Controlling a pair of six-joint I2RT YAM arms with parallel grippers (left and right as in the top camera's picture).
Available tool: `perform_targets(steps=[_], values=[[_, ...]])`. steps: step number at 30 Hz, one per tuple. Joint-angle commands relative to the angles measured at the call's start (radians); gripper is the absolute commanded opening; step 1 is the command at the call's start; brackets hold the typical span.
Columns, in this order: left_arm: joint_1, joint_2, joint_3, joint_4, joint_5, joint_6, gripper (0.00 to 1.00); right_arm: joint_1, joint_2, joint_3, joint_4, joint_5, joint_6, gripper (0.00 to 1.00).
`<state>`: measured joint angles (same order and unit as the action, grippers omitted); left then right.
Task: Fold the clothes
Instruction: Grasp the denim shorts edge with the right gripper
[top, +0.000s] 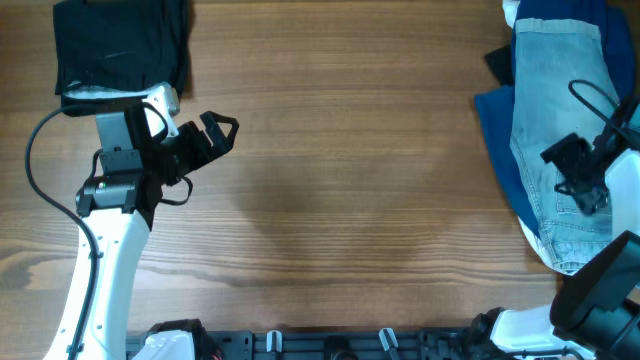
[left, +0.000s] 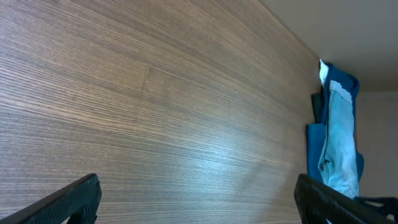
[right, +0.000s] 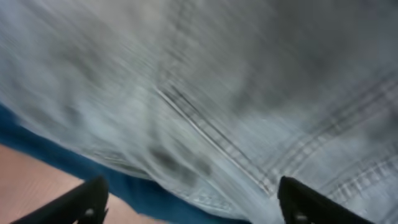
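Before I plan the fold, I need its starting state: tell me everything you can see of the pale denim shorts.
The denim shorts are pale, faded blue, with double-stitched seams. They lie folded lengthwise and mostly flat at the right edge of the table, atop a navy garment. The right gripper hangs open over them; contact cannot be told.

I'm working in what's looking like a robot lab: wood-grain bench (top: 350, 150), arm mounts (top: 330, 343) bolted along its front edge, plain white wall (left: 348, 31) behind.
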<state>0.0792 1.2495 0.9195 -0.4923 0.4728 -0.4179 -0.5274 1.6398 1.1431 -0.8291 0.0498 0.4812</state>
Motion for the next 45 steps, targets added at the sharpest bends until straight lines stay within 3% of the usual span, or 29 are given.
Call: perform_targets(steps=[1, 8, 15, 26, 38, 45], values=[[-0.005, 0.006, 0.014, 0.003, 0.005, -0.009, 1.0, -0.003, -0.072, 0.011, -0.091, 0.029, 0.105, 0.92], [-0.005, 0.006, 0.014, 0.002, 0.005, -0.009, 1.0, -0.003, -0.257, -0.018, -0.25, 0.01, 0.135, 0.91], [-0.005, 0.006, 0.014, 0.002, 0.005, -0.009, 1.0, -0.038, -0.264, -0.268, -0.113, 0.019, 0.198, 0.87], [-0.005, 0.008, 0.014, 0.003, 0.005, -0.008, 1.0, -0.09, -0.264, -0.371, -0.03, 0.154, 0.177, 0.84], [-0.005, 0.008, 0.014, 0.003, -0.021, -0.008, 1.0, -0.09, -0.387, -0.385, -0.045, 0.18, 0.187, 0.85], [-0.005, 0.008, 0.014, 0.003, -0.022, -0.008, 1.0, -0.101, -0.387, -0.45, 0.034, 0.187, 0.226, 0.81]])
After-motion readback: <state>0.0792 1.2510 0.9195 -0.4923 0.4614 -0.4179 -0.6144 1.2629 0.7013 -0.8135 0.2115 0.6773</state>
